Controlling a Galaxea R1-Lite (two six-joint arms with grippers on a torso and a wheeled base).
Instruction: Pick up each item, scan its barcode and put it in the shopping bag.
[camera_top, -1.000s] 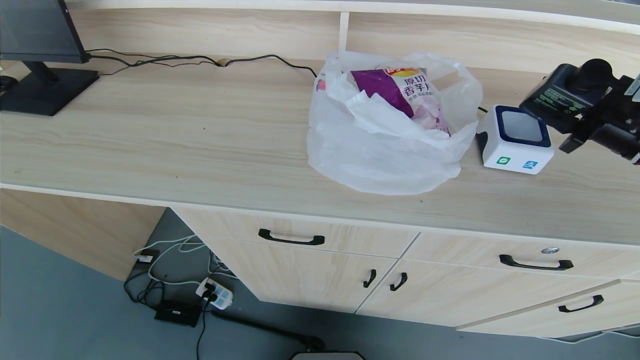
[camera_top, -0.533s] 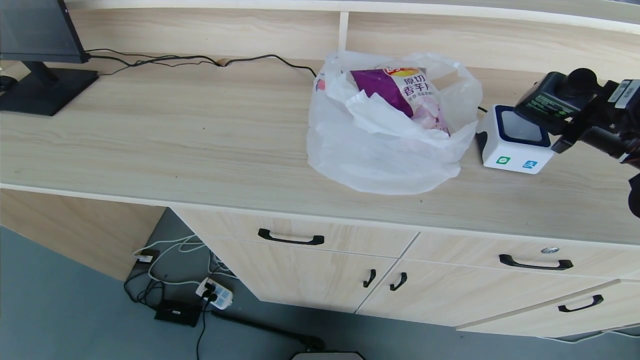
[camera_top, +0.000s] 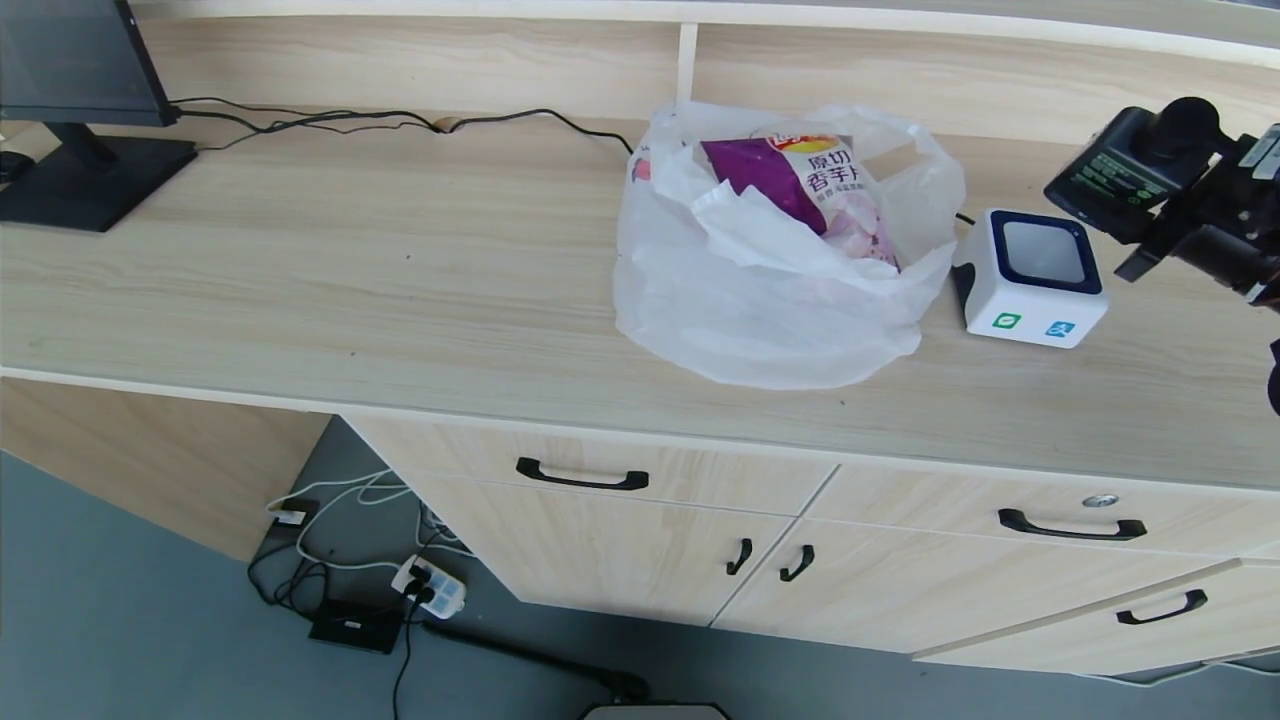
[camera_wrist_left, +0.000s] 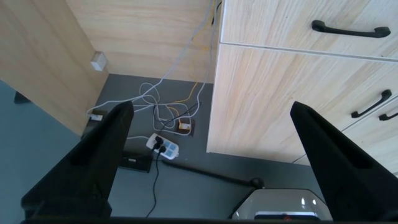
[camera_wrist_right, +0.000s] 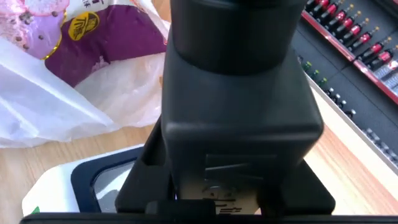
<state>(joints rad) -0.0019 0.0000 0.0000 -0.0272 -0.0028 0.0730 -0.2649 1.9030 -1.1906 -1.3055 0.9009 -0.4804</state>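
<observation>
One bag (camera_top: 760, 330), one scanner (camera_top: 1035, 285), one bottle (camera_top: 1125, 170)

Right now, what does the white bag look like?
The bag is thin, see-through white plastic, crumpled and slumped on the wooden counter, mouth open upward. A purple snack packet leans inside, its top poking out. The white scanner sits close beside it; whether they touch is unclear.
</observation>
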